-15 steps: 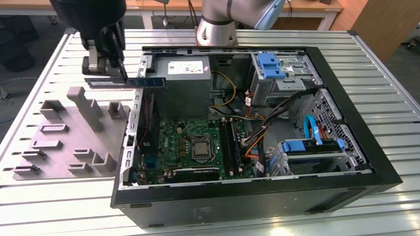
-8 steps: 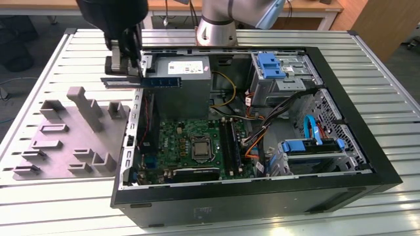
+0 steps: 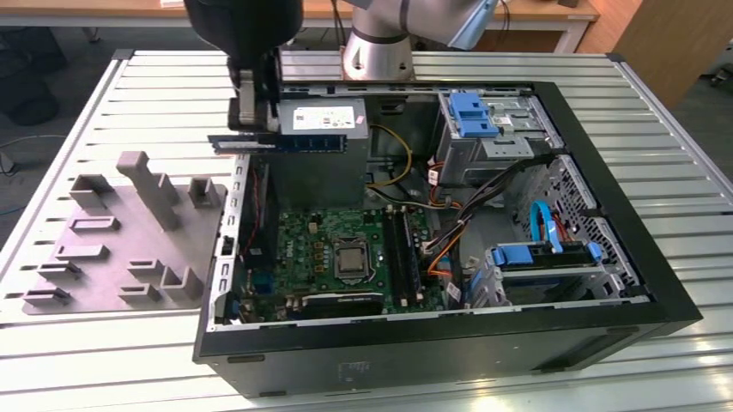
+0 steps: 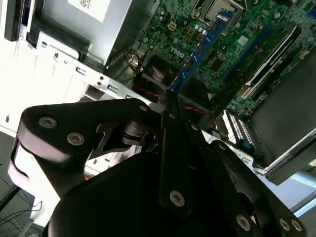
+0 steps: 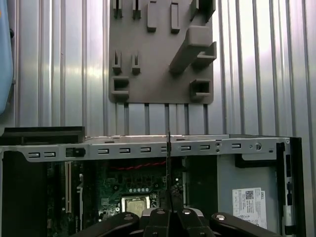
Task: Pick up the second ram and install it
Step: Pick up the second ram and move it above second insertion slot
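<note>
I have the claw pinched shut on the ram, and it hangs in the air over the case wall at about eleven o'clock in the exterior view, just in front of the PSU. The grip sits off centre, towards the stick's nine o'clock end, so most of its length juts out towards three o'clock. In the second wrist view the ram runs out from the pads as a blue strip over the board; in the first wrist view it shows edge-on as a thin dark line.

My worries from here:
- An off-centre hold lets the long free end droop or twist, and I judge a tilted stick would meet a slot one corner first and jam or scrape.
- The slots run twelve to six on the board, near centre, while the ram lies nine to three; any leftover angle would bind it.
- Cables crowd the slots' three o'clock side and could snag the free end.
- The case wall and PSU sit close under the stick; a low pass could knock it loose.
- I cannot tell which slot is free.

The grey fixture stands on the table at nine o'clock
</note>
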`<state>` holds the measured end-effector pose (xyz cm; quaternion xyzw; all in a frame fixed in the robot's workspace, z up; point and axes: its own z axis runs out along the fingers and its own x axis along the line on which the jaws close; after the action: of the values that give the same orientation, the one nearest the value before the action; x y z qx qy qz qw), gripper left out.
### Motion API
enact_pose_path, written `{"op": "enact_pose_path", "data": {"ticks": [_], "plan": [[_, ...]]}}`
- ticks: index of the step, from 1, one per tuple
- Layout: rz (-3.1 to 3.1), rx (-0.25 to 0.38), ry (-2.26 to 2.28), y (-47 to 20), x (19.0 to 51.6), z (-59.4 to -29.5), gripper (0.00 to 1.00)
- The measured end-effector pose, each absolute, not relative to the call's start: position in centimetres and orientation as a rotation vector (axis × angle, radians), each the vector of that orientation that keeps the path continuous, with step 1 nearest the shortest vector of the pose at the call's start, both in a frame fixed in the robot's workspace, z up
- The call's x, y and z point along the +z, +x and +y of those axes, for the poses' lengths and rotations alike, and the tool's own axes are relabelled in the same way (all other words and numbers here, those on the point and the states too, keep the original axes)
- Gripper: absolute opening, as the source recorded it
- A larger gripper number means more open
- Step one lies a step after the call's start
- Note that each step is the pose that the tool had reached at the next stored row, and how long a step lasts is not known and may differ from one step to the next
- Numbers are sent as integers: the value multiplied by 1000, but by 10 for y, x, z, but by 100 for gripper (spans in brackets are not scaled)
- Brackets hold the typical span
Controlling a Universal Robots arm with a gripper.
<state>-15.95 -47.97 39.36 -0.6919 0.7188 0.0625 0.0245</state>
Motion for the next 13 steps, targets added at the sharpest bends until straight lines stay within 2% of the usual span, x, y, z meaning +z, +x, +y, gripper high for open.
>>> {"op": "enact_pose_path", "data": {"ticks": [13], "plan": [[2224,194,-2141,-114,393,-480,12]]}}
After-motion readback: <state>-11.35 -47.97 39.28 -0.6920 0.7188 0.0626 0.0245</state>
